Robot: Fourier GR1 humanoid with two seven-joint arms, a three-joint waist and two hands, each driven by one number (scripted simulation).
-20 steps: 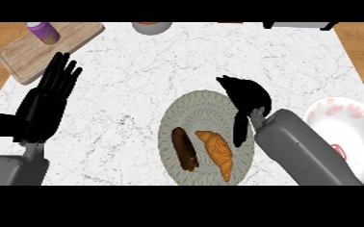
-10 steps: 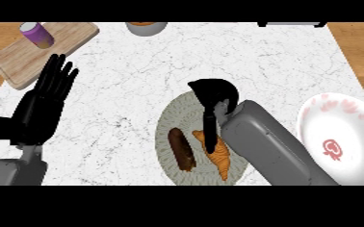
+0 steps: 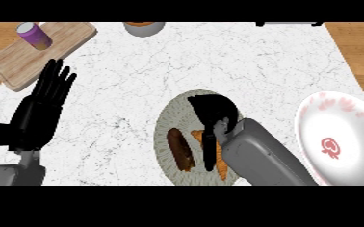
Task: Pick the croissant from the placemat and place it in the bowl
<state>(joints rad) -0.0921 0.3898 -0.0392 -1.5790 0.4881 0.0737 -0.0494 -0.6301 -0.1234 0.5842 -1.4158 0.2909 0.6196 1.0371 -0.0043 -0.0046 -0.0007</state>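
Croissant (image 3: 222,166) lies on the round grey placemat (image 3: 165,132) at lower centre of the frame, beside a dark brown pastry (image 3: 180,148) to its left. Most of the croissant is covered by the right hand (image 3: 212,113), which sits directly over it with its thumb pointing down toward the lower edge; only orange patches show on either side of that thumb. Whether the fingers are curled on the croissant or merely touch it cannot be told from this view. The right forearm (image 3: 266,156) enters from the lower right. A white bowl (image 3: 332,137) with pink markings stands at the right edge, well apart from the croissant. The left hand (image 3: 41,110) rests at the left edge, fingers straight and up, holding nothing. A wooden board (image 3: 39,53) carrying a purple can (image 3: 34,35) occupies the upper left; a grey-and-orange pot (image 3: 144,27) sits at the top edge.
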